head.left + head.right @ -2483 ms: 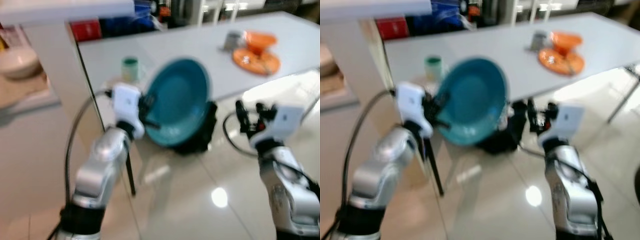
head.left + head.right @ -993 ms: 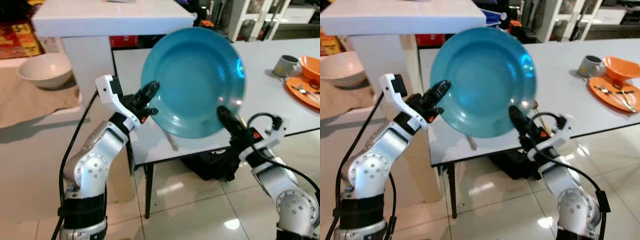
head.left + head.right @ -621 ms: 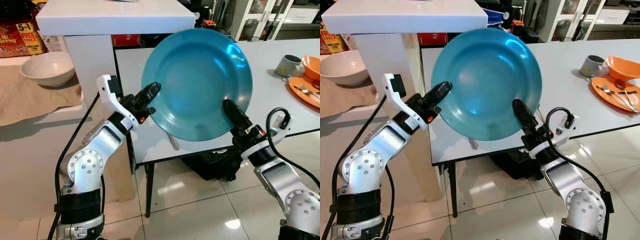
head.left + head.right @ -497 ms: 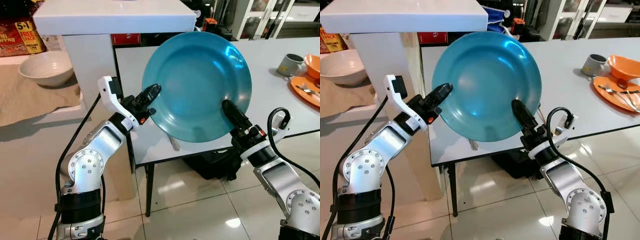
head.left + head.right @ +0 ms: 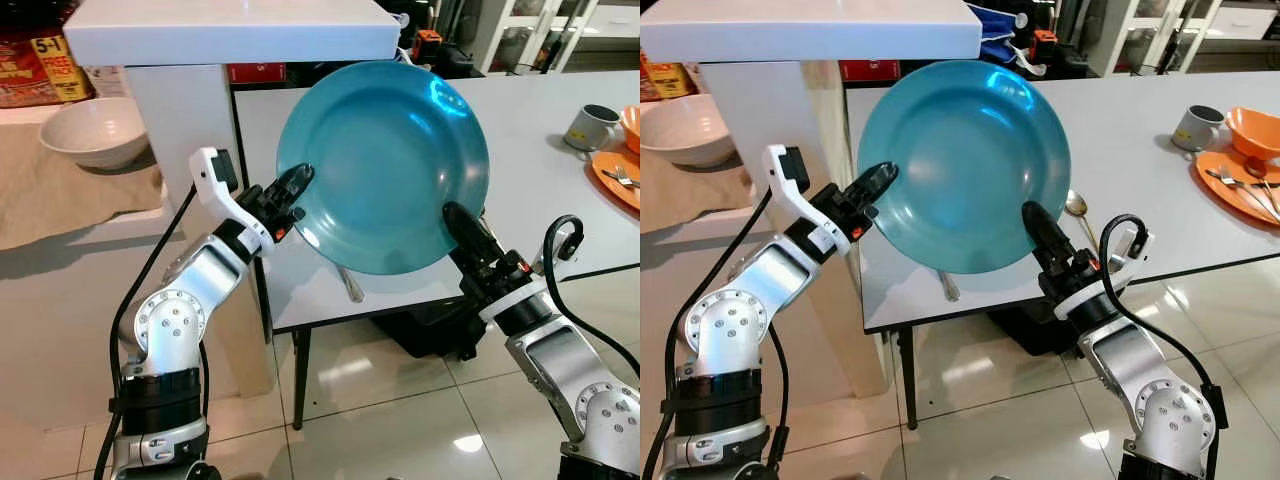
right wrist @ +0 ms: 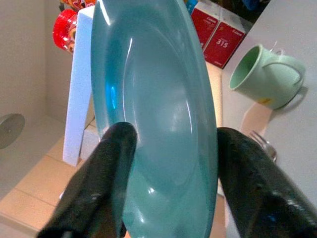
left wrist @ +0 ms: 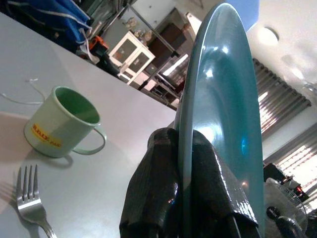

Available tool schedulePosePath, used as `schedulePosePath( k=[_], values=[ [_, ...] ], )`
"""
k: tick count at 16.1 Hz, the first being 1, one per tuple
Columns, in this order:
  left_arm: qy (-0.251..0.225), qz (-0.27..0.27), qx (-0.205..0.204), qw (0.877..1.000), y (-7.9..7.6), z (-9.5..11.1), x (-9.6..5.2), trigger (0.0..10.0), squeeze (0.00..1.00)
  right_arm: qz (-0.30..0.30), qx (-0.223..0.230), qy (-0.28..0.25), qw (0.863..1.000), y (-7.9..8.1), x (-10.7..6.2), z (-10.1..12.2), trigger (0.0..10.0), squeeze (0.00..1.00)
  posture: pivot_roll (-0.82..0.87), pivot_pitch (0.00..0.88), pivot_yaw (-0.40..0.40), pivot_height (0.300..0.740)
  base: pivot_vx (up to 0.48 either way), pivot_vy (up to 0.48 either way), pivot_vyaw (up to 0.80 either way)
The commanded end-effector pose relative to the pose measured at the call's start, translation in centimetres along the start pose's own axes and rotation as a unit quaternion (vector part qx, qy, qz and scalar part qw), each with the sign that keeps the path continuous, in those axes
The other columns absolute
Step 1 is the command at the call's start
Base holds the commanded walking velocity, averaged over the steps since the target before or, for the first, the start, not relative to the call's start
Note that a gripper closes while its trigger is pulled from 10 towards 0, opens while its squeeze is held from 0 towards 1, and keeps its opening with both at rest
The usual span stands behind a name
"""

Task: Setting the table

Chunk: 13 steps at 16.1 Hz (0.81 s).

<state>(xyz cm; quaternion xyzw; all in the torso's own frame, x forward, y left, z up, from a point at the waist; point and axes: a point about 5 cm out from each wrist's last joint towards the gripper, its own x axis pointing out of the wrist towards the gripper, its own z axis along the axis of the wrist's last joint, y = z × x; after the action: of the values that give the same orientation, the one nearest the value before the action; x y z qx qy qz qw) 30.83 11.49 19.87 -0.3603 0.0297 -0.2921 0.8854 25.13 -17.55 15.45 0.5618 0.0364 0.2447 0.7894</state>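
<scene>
Plate: a teal plate [image 5: 385, 165] is held up above the near left corner of the grey table [image 5: 530, 140], tilted steeply with its face toward the camera.
Left gripper: the left gripper [image 5: 283, 195] is clamped on the plate's left rim; in the left wrist view both fingers [image 7: 153, 193] are pressed against the edge, one on each face.
Right gripper: the right gripper [image 5: 468, 235] is at the plate's lower right rim; in the right wrist view its fingers [image 6: 106, 173] stand apart on either side of the plate, and contact cannot be confirmed.
Place beneath: a spoon [image 5: 1077, 210], a fork [image 7: 32, 201] and a pale green mug [image 7: 62, 124] are laid on the table behind and below the plate.
Far right: an orange plate [image 5: 1240, 190] with cutlery, an orange bowl [image 5: 1255, 130] and a grey mug [image 5: 1193, 125] are already set.
Left: a cream bowl [image 5: 95, 130] is seen on the cloth-covered surface.
Progress: one setting is judged complete; the second lacks its plate, which is not yet lowered between the cutlery.
</scene>
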Motion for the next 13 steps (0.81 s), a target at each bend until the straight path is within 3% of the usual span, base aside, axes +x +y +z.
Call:
schedulePosePath(
  k=[1,13],
  values=[
    [-0.005,-0.01,-0.002,1.0,-0.47,0.39,0.33,10.0,0.0,0.004,-0.007,0.0,1.0,0.49,-0.1,0.09,0.0,0.0,0.02,0.0,-0.018,0.74,0.0,0.0,0.0],
    [0.004,-0.004,-0.009,1.0,-0.49,0.14,0.15,10.0,0.0,-0.008,0.001,-0.002,1.0,0.17,-0.44,-0.23,0.0,0.0,0.03,0.014,-0.015,0.74,0.0,0.0,0.0]
  ],
)
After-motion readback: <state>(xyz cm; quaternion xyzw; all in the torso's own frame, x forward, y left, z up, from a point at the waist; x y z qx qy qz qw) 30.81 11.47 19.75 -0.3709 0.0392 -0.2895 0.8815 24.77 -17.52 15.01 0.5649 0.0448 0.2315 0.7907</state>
